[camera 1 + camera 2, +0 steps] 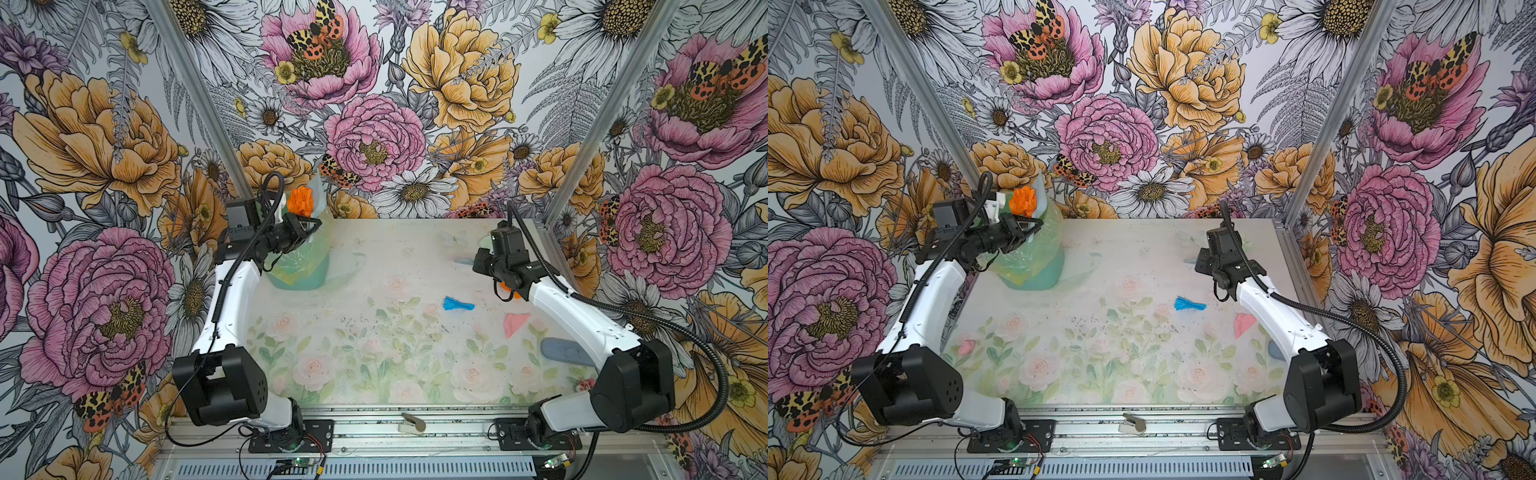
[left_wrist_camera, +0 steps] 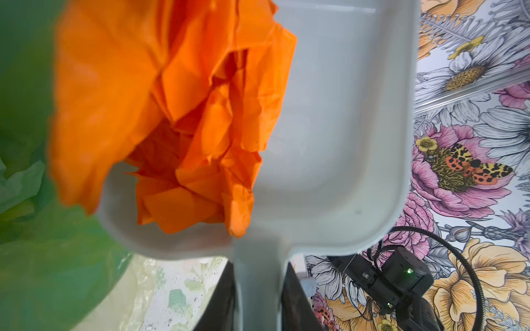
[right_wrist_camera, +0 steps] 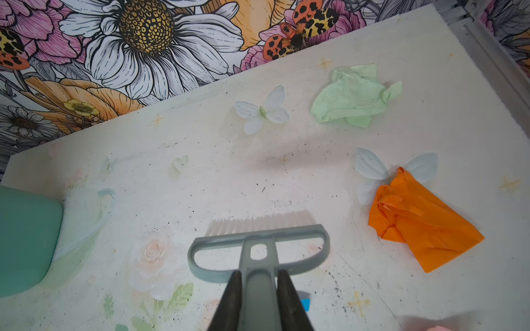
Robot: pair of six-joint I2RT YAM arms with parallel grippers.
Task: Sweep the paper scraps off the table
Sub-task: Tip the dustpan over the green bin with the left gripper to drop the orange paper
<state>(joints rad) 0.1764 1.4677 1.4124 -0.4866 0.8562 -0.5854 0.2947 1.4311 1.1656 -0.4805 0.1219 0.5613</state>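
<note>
near right: grey-blue flat piece lies on the surface, partly under the right arm.

mid, right of centre: pink scrap lies flat, near the right arm. blue scrap is a little farther and to its left, apart from it. dark specks are scattered across the middle of the surface.

right, farther: loose orange scrap lies crumpled on the surface, mostly hidden below the right wrist in both top views. right claw is clamped on the handle of the brush, one finger on each side. bristles point to the far edge. cannot tell whether they touch the surface. the loose orange scrap sits to the right of the brush head, apart from it.

far right: pale green scrap lies near the far edge, beyond the loose orange scrap and well apart from the brush.

far left: green bin with a translucent bag stands on the surface. left claw is clamped on the handle of the dustpan, raised above the bin and tipped up steeply. large orange scrap sits in the pan, crumpled, against one side wall and overhanging it.
</note>
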